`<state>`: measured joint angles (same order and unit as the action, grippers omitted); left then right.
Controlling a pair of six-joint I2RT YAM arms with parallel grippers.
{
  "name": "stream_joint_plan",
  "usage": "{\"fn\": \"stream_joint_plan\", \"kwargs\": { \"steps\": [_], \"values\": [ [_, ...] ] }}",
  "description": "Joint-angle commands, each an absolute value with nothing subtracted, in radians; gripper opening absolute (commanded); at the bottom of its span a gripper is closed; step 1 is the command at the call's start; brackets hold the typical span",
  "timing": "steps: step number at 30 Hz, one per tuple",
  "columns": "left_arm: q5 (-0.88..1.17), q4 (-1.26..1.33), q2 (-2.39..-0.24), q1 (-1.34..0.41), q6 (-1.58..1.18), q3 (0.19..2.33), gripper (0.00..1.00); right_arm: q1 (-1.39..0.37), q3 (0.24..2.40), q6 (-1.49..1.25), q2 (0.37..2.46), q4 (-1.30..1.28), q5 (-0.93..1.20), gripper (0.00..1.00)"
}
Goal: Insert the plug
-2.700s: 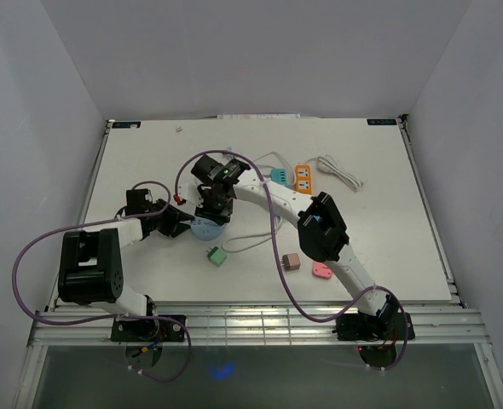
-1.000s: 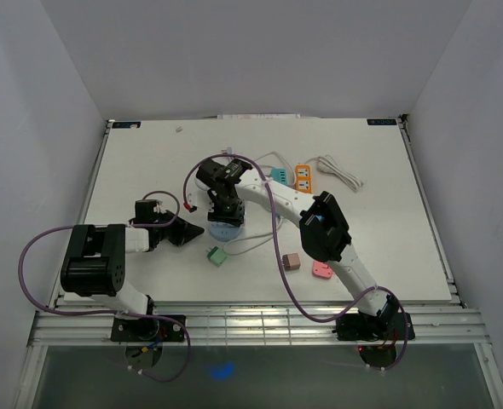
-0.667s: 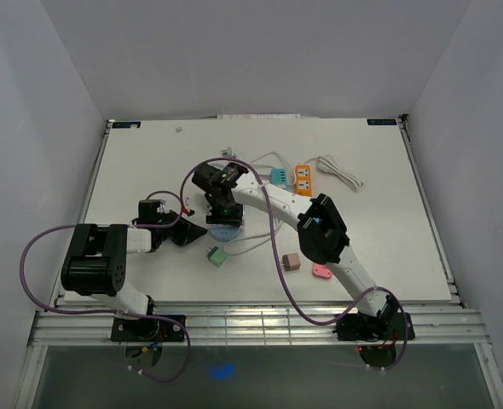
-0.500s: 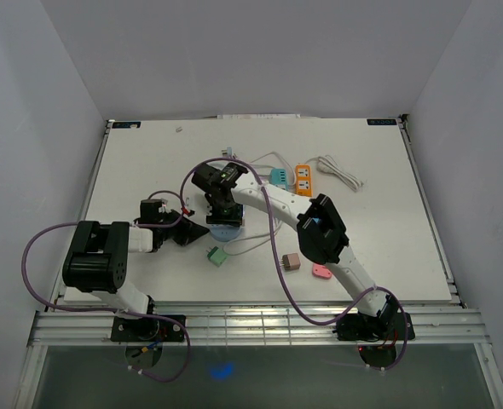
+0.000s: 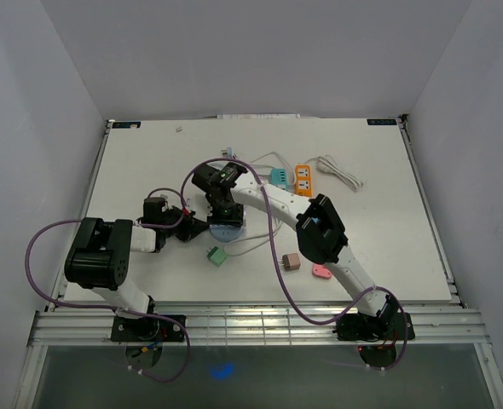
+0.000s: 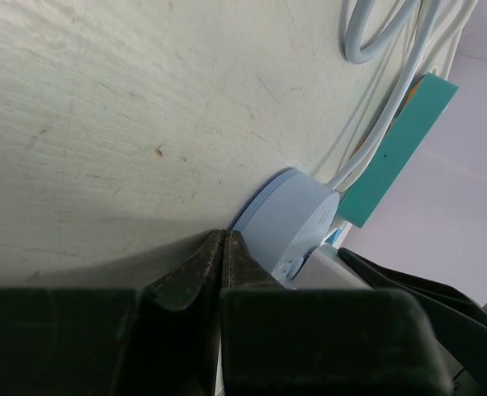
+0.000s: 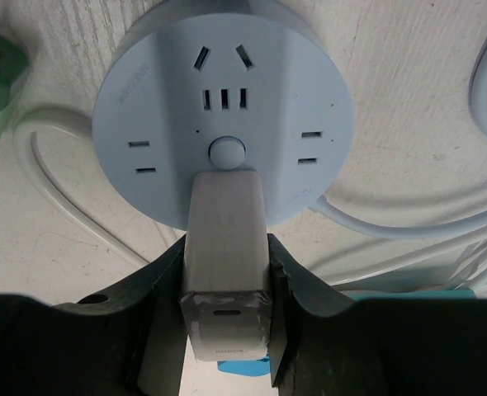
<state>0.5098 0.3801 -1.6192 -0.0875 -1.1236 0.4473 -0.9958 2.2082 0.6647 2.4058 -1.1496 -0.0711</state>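
From the top camera I see the right arm (image 5: 273,198) reach far over to the round blue socket (image 5: 232,230) near the middle of the white surface (image 5: 379,221), and the right jaws hang right over it. The left jaws lie low on the surface, just to the left of the socket. A green plug (image 5: 216,255) lies near the socket on its near side. A small brown block (image 5: 291,262) and a small pink block (image 5: 321,271) lie farther right. An orange power strip (image 5: 303,177) and a teal power strip (image 5: 280,175) sit side by side farther back, with a coiled white cable (image 5: 341,173) beside them. In the left wrist camera the left jaws are pressed together with nothing between them, their tips just beside the rim of the socket (image 6: 289,216). In the right wrist camera the right jaws are clamped on the sides of a white plug (image 7: 224,231). Its far end sits on the near part of the socket (image 7: 223,91) face, just under the small round button (image 7: 226,152). I cannot tell if its pins are in the holes.
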Motion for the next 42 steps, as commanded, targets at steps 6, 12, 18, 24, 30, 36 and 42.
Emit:
{"fn": "stream_joint_plan", "kwargs": {
  "steps": [6,12,18,24,30,36,42],
  "values": [
    [0.526,0.396,-1.652,-0.163,-1.132,0.42,0.16,-1.019,2.091,0.658,2.635,-1.184,0.098,0.08],
    [0.526,0.405,-1.655,-0.178,-1.143,0.422,0.16,-1.016,2.108,0.64,2.631,-1.166,0.072,0.09],
    [0.545,0.402,-1.652,-0.164,-1.143,0.428,0.15,-0.979,2.161,0.621,2.534,-1.15,0.097,0.24],
    [0.549,0.342,-1.6,-0.118,-1.109,0.446,0.16,-0.946,2.132,0.621,2.389,-1.092,0.121,0.5],
    [0.528,0.264,-1.54,-0.112,-1.083,0.479,0.17,-0.942,2.117,0.621,2.344,-1.069,0.103,0.89],
    [0.518,0.203,-1.497,-0.094,-1.057,0.5,0.18,-0.931,2.128,0.62,2.295,-1.045,0.136,0.9],
    [0.483,0.062,-1.453,-0.054,-0.962,0.561,0.25,-0.91,2.062,0.611,2.194,-0.977,0.172,0.9]
  ]
}}
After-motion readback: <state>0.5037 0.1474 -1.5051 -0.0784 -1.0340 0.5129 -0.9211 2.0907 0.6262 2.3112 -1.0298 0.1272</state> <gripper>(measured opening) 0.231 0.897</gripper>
